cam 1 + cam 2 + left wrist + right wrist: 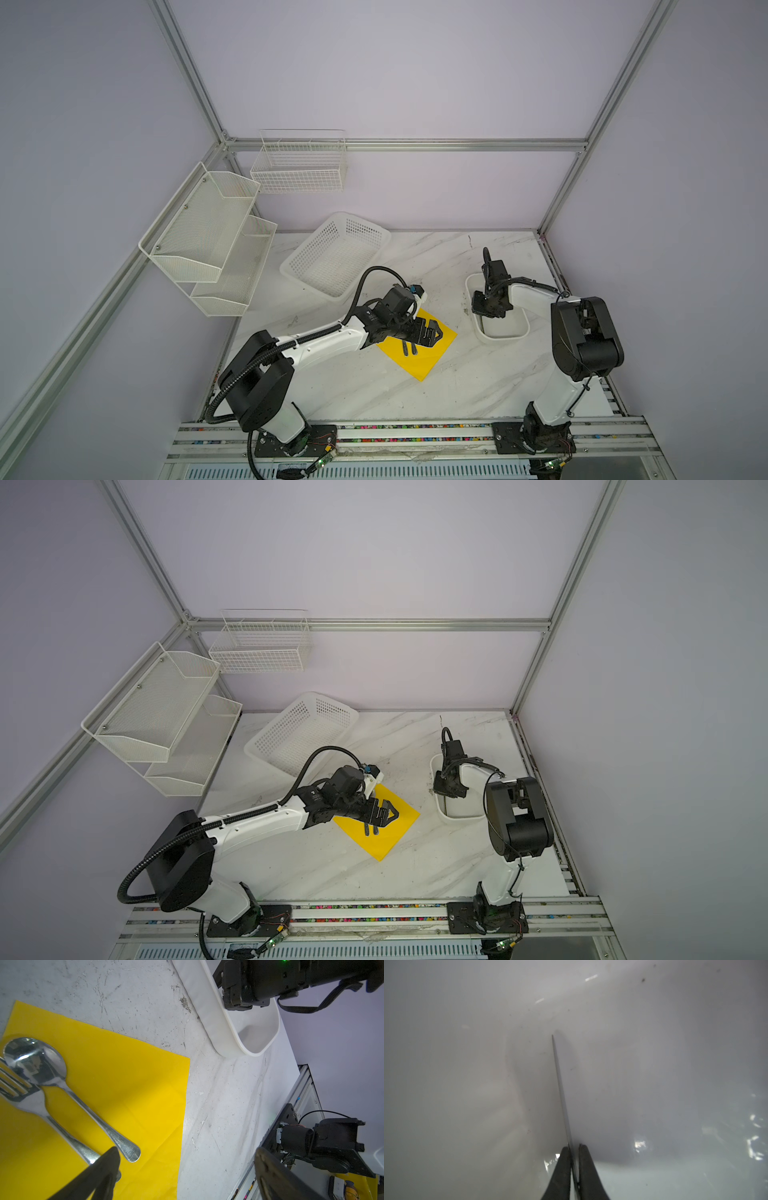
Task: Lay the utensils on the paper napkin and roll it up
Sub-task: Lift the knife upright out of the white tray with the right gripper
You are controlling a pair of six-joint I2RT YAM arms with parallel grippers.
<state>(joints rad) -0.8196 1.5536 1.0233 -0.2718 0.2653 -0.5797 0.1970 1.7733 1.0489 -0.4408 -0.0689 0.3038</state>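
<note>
Yellow paper napkin [424, 361] lies flat near the middle of the worktop [374, 395], with the spoon [83, 1105] and fork [35, 1103] already side by side on it. The left end effector [430, 332] hovers above them, jaws wide and empty. Near the right edge, the right end effector [574, 1147] is narrowed onto the knife [562, 1095], inside the white tray [207, 1012]. Left to do, I judge: carry the knife over, then roll the napkin.
</note>
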